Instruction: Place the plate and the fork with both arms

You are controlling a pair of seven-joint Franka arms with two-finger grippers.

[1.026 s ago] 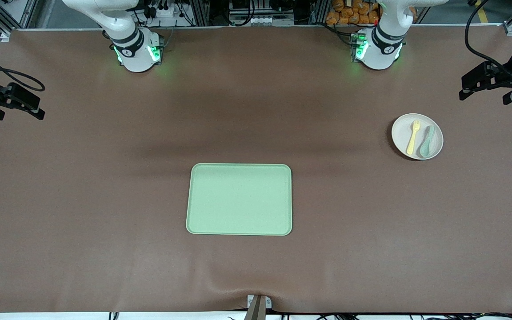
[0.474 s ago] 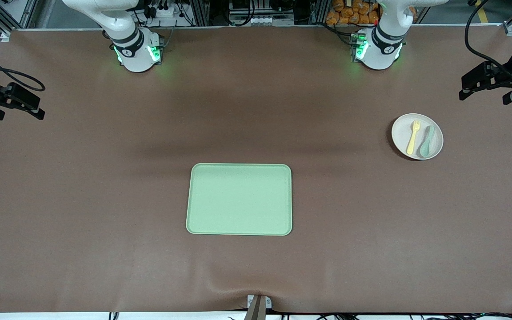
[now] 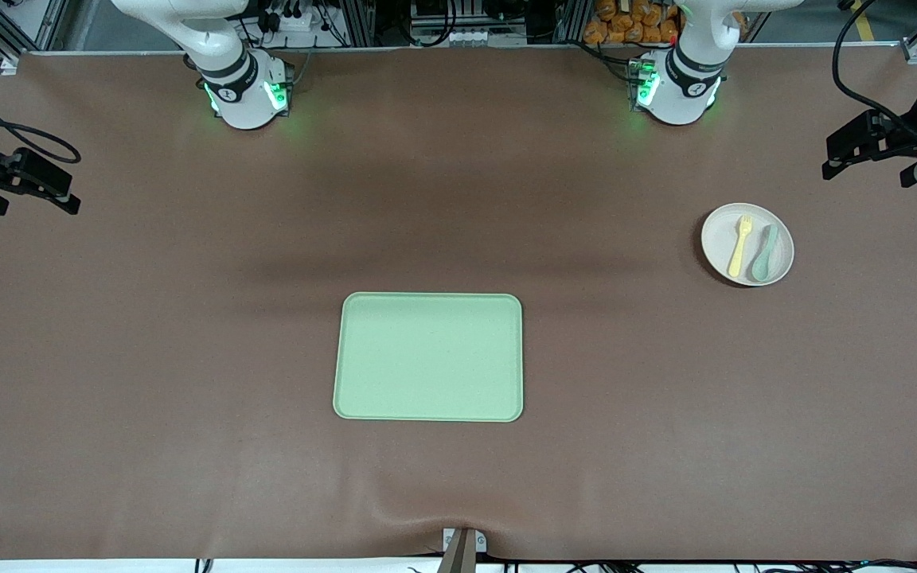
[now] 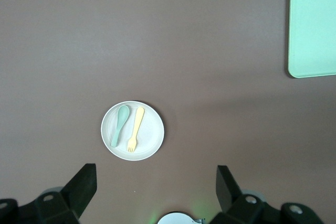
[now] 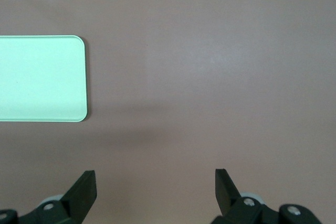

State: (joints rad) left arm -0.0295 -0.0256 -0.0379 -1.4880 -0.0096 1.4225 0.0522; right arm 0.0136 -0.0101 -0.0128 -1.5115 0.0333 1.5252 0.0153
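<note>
Fingers of the left gripper (image 4: pixel 152 182) stood spread wide with nothing between them, high over the bare brown table (image 3: pixel 188 358) at the left arm's end. The plate (image 4: pixel 132 130) lay below that wrist's camera. Those of the right gripper (image 5: pixel 152 182) were likewise released and empty, over the table at the right arm's end, well apart from everything; that arm waited.

On the plate the fork (image 4: pixel 135 129) and a grey-green spoon (image 4: pixel 119 125) lay side by side, near each other but probably not touching, though the gap was too fine to be sure of. The plate sat on the table toward the left arm's end, well apart from the light green tray (image 3: pixel 429 356), which lay mid-table, nearer the front camera, and held nothing.

Judging by this, no part of the task had been done: neither plate nor fork had been grasped, and the work stood at the approach. The next move would likely call for the left gripper to descend toward the plate and take either its low rim or the fork's thin handle. The fork would need a careful, narrow pinch that left the spoon alone.
</note>
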